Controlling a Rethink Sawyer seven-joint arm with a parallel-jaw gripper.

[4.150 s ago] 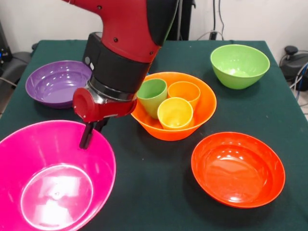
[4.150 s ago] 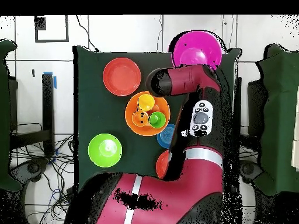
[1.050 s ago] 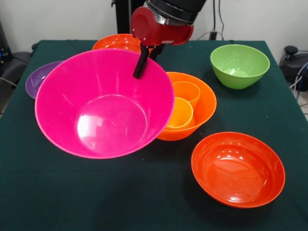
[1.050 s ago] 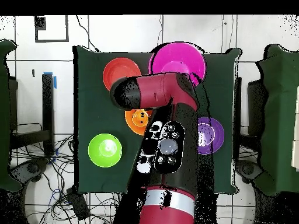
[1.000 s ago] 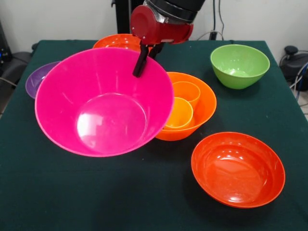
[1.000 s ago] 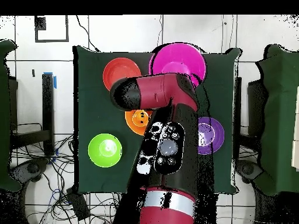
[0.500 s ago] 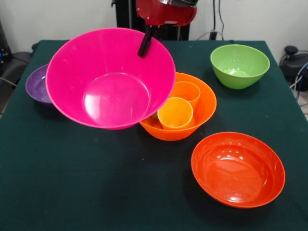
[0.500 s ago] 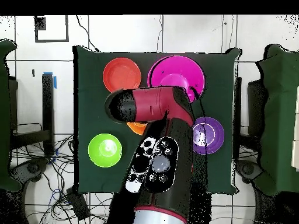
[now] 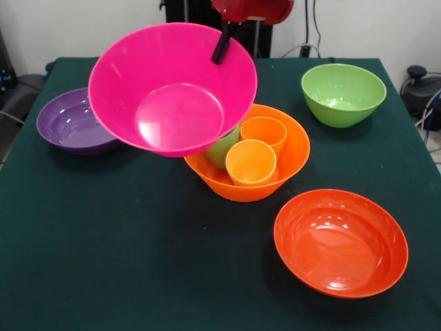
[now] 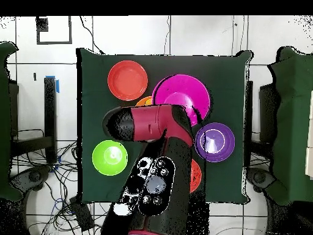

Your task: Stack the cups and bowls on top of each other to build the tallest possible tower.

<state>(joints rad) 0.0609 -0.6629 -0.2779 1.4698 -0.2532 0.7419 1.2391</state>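
At the left of the green table (image 9: 103, 262) sits the purple bowl (image 9: 72, 121). Next to it the large pink bowl (image 9: 172, 86) hangs tilted in the air, above the table and partly over the light orange bowl (image 9: 293, 148). The gripper (image 9: 222, 48) pinches its far rim, one dark finger inside the wall. In the light orange bowl stand the green cup (image 9: 224, 146), the yellow cup (image 9: 251, 162) and the orange cup (image 9: 263, 131). Further right, the lime green bowl (image 9: 342, 94) rests at the back, and a red-orange bowl (image 9: 340, 241) lies near the front.
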